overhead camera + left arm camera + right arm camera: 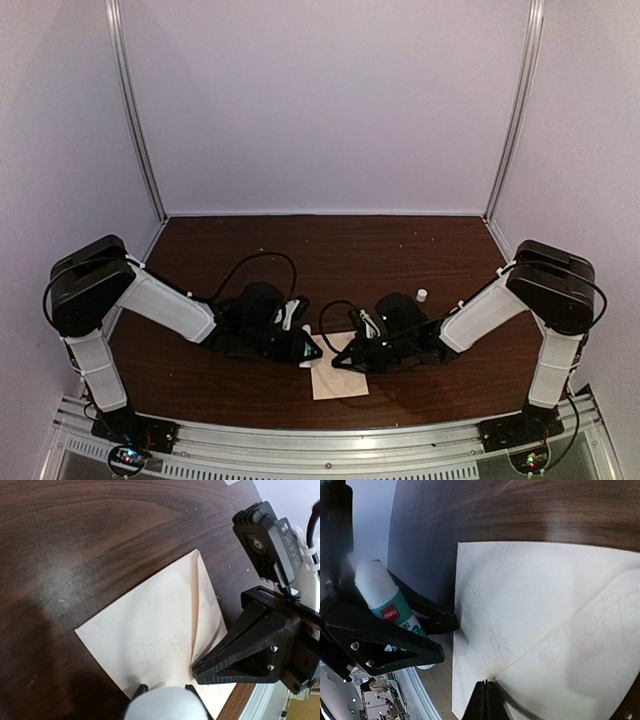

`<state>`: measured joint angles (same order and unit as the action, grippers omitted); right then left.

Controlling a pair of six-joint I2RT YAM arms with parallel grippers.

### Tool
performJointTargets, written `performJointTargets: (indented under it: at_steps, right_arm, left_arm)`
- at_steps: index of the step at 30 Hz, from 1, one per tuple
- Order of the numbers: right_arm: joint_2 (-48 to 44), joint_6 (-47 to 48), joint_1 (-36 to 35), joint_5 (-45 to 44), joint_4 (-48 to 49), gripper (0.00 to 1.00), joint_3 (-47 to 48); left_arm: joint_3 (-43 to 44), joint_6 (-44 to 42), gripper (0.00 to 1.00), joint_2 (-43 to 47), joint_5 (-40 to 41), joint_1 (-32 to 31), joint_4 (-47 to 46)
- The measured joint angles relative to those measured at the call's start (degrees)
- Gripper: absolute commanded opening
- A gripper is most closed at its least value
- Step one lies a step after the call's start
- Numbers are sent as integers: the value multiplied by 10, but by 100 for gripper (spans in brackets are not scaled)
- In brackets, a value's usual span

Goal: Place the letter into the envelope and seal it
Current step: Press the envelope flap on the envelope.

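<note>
Left gripper (166, 692) clamps a Deli glue stick (387, 605) just beside the envelope (535, 620) edge. Right gripper (486, 696), fingers closed and empty, pins the envelope directly beneath its tips. Likely risk: a sideways push from the stick pivots or creases the paper about that single pin point.

One envelope (340, 378) lies on the single counter (250, 240). There is one glue stick (385, 605) with a green label. One small white cap (421, 295) sits at about two o'clock from the envelope. Two arms are present, each with one hand: the left hand (446, 638) and the right hand (486, 697).
</note>
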<state>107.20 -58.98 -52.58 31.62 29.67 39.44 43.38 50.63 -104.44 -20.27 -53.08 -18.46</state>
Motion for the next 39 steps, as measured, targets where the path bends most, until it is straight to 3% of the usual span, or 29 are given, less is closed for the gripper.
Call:
performJointTargets:
  at_steps: [28,35,39]
  right_arm:
    - [1,8,2,-5,-11,0,8]
    - [-38,16,2,11,-46,15,8]
    - [-121,49,2,15,-106,18,33]
  left_arm:
    - [-5,0,0,6,1,0,5]
    - [-5,0,0,13,5,0,16]
    - [-5,0,0,18,10,0,23]
